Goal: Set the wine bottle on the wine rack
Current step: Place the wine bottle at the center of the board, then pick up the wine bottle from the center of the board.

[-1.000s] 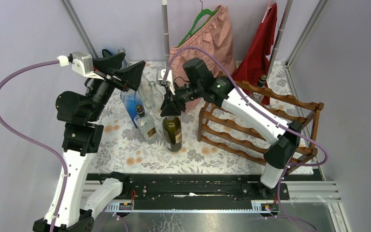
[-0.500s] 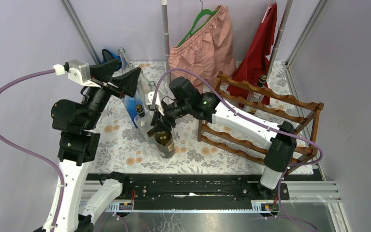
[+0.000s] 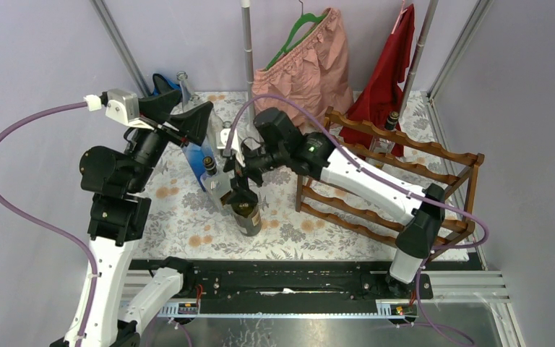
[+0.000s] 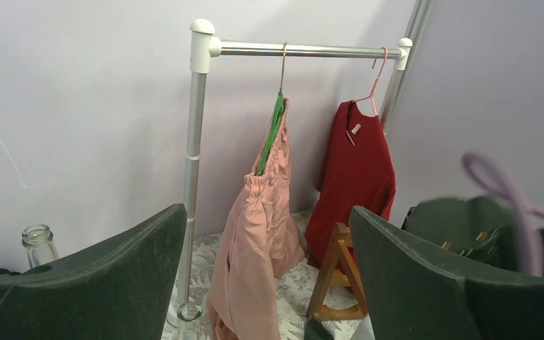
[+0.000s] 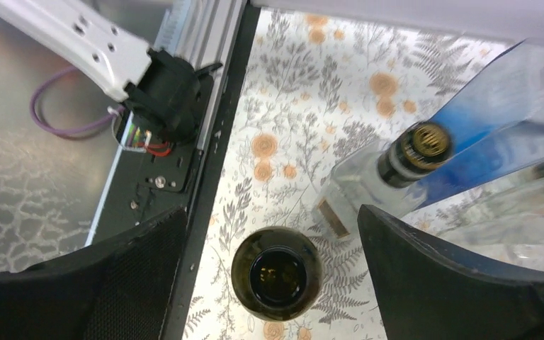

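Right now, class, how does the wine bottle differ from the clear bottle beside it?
The wine bottle is dark glass; the clear bottle is see-through. The wine bottle's mouth is open; the clear bottle is capped. Only the wine bottle sits between the fingers of the right gripper. Both rest on the floral table.

Pink skirt (image 4: 255, 241), red shirt (image 4: 354, 177) hanging on rail (image 4: 304, 50).

The top camera looks down over the whole table (image 3: 188, 217) from behind. The left wrist faces the clothes rail (image 4: 304, 49), the right wrist down at a slant, close over the wine bottle (image 5: 278, 275).
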Available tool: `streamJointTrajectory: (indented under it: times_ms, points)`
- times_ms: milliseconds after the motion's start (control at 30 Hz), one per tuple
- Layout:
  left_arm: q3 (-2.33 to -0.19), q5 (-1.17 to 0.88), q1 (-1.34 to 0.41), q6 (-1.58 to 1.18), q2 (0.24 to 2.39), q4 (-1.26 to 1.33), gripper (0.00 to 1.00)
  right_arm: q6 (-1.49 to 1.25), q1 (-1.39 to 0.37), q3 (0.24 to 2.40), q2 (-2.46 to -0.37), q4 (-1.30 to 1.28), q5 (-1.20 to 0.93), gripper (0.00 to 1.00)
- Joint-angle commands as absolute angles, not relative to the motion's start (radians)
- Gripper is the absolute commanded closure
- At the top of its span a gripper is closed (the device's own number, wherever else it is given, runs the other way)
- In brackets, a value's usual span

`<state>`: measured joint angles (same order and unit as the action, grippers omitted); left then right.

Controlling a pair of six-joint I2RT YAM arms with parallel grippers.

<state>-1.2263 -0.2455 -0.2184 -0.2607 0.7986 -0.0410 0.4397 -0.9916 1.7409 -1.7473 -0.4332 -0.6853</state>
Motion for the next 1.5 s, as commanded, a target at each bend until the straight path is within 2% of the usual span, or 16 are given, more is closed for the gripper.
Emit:
streamJointTrajectory:
  times_ms: [0, 133, 300, 500, 700, 900, 1067, 1167, 1233, 1300, 1367, 1467]
  points:
    - [-1.241, -0.253, -0.224, -0.281, 0.807, -0.008, 0.08, 0.365, -0.923, 1.990, -1.713, -0.538, -0.709, 0.00]
    - [-1.250, -0.252, -0.224, -0.316, 0.825, -0.004, 0.08, 0.357, -0.767, 2.198, -1.733, -0.700, -0.763, 0.00]
    - [-1.231, -0.249, -0.224, -0.356, 0.858, 0.043, 0.08, 0.356, -0.565, 2.219, -1.710, -0.804, -0.608, 0.00]
    - [-1.228, -0.272, -0.224, -0.391, 0.914, 0.078, 0.09, 0.278, -0.301, 2.081, -1.631, -0.761, -0.360, 0.11]
    - [-1.229, -0.277, -0.223, -0.397, 0.942, 0.082, 0.09, 0.249, -0.136, 1.899, -1.532, -0.740, -0.199, 0.21]
    - [-1.219, -0.273, -0.224, -0.397, 0.946, 0.088, 0.09, 0.233, -0.010, 1.774, -1.460, -0.740, -0.164, 0.23]
    - [-1.227, -0.286, -0.224, -0.394, 0.966, 0.091, 0.09, 0.232, 0.038, 1.721, -1.439, -0.741, -0.173, 0.28]
    - [-1.228, -0.288, -0.224, -0.393, 0.969, 0.092, 0.09, 0.226, 0.054, 1.707, -1.439, -0.741, -0.217, 0.33]
    - [-1.225, -0.289, -0.224, -0.391, 0.970, 0.091, 0.09, 0.248, 0.067, 1.726, -1.435, -0.760, -0.391, 0.33]
    - [-1.225, -0.288, -0.224, -0.390, 0.969, 0.085, 0.09, 0.314, 0.071, 1.748, -1.404, -0.793, -0.678, 0.24]
    - [-1.223, -0.286, -0.224, -0.390, 0.967, 0.081, 0.09, 0.322, 0.071, 1.737, -1.370, -0.760, -0.861, 0.11]
    - [-1.226, -0.283, -0.224, -0.384, 0.965, 0.077, 0.09, 0.320, 0.071, 1.733, -1.364, -0.750, -0.883, 0.10]
